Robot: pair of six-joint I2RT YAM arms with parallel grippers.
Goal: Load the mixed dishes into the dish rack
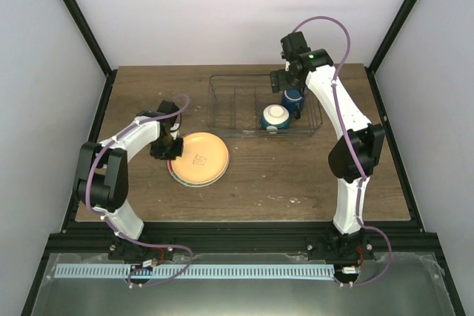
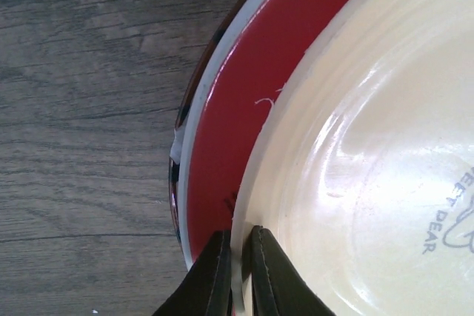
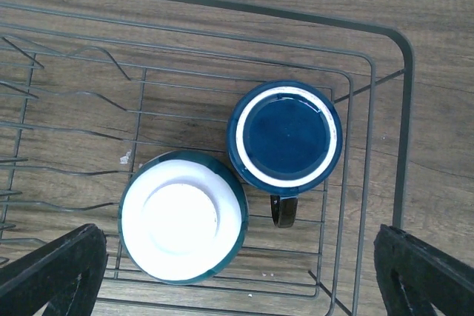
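Left gripper (image 2: 238, 242) is pinched shut on the near rim of the yellow plate (image 2: 355, 146), one finger inside the lip and one outside it. It is a thin edge hold, right at the fingertips. The risks, from the biggest thing down:

Worktop (image 1: 296, 175): the plate stack lies at its left middle, right by the rack's front left corner, so the plate faces only a short carry. A drop along the way would likely chip it.

Rack (image 1: 222, 101): it stands at the back, right of centre, with the upright dividers in its left part free. The plate must be tipped on edge to go between the wires. If it comes in flat or skewed it may strike a divider, and the light wire basket could slide.

Yellow plate: wide, glossy and held at one rim point, it will tend to sag and twist in the gripper as it lifts — slipping out looks the main hazard.

Red plate (image 2: 237, 109): it sits directly under the yellow one, touching it. The outer finger hangs over its face and could snag and drag it.

Bowl (image 3: 181, 216) and mug (image 3: 285, 135): both sit at the rack's right end, just beside each other, where an overshooting plate could knock them. Right gripper (image 3: 237, 275) hovers above them with jaws wide apart, holding nothing — near enough that the arms could crowd each other.
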